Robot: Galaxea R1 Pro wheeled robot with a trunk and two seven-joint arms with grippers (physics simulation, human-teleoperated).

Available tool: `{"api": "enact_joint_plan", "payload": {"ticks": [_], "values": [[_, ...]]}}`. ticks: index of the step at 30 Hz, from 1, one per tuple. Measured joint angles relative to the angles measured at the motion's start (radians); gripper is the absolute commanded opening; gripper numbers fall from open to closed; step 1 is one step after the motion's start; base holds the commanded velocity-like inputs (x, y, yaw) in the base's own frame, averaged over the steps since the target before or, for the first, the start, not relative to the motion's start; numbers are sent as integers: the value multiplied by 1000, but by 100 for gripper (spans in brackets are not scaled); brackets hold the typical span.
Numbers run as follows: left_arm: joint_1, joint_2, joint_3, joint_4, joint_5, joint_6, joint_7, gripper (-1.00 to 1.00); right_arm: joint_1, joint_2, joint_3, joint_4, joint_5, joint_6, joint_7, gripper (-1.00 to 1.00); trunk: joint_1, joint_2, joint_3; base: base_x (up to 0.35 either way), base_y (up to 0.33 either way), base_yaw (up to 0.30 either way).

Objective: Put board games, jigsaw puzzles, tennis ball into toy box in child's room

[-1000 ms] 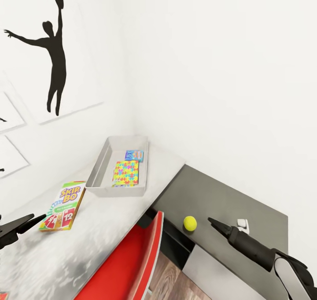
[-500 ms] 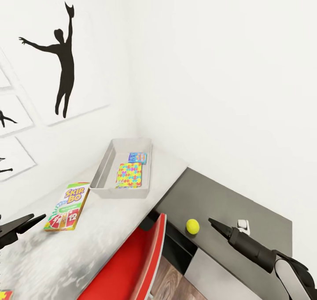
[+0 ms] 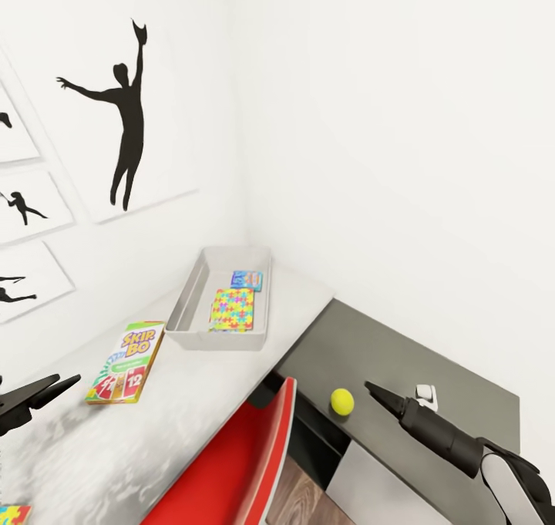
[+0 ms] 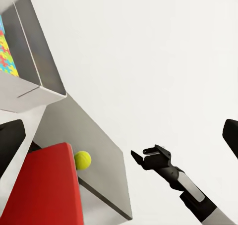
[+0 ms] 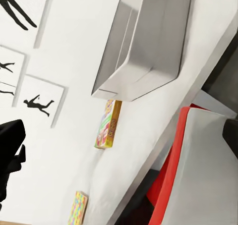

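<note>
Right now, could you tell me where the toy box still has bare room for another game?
The toy box is bare along its wall-side half. The jigsaw puzzle and a small blue box crowd the half nearer the dark cabinet. On the table, open top lies between toy box and Skip-Bo.

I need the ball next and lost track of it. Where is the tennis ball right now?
In the head view the tennis ball sits on the dark grey cabinet, off the white table, between the red chair and the right gripper.

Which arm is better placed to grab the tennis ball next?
Right. The right gripper hovers just beside the tennis ball on the dark grey cabinet, while the left gripper is far across the table.
</note>
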Motion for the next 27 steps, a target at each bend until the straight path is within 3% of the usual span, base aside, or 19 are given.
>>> {"api": "enact_joint_plan", "payload": {"ticks": [27], "values": [[0, -2, 0, -1, 1, -1, 0, 100, 24, -1, -13, -2, 0, -20, 2, 100, 0, 0, 43, -23, -17, 71]]}}
